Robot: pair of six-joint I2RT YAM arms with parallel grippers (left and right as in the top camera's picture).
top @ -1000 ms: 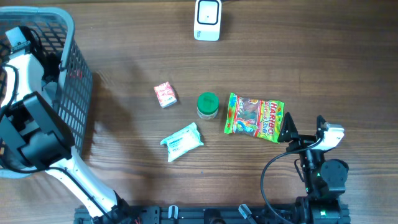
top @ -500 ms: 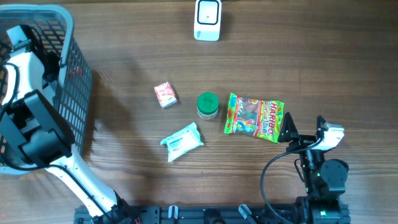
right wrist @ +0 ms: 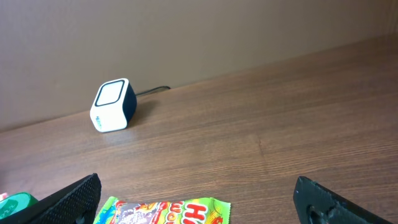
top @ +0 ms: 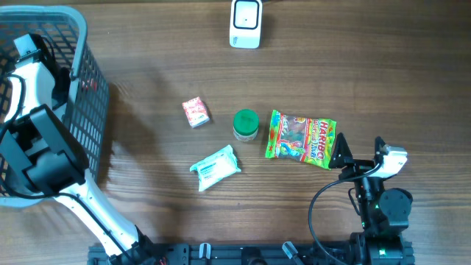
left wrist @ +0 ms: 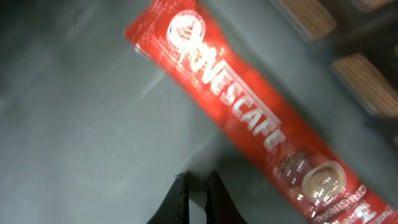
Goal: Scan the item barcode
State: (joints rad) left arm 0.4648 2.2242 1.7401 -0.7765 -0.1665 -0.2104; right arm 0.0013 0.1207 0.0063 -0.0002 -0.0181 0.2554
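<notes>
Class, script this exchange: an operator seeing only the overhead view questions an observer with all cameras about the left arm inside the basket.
Operator: What's in the basket?
Observer: A red Nescafe sachet lies flat on the basket's grey floor.
Operator: Has the left gripper got it?
Observer: No. The left gripper is shut just short of the sachet's edge, with nothing visible between its fingers.
Operator: And the scanner's face?
Observer: It angles toward the open right gripper; its side is dark.
</notes>
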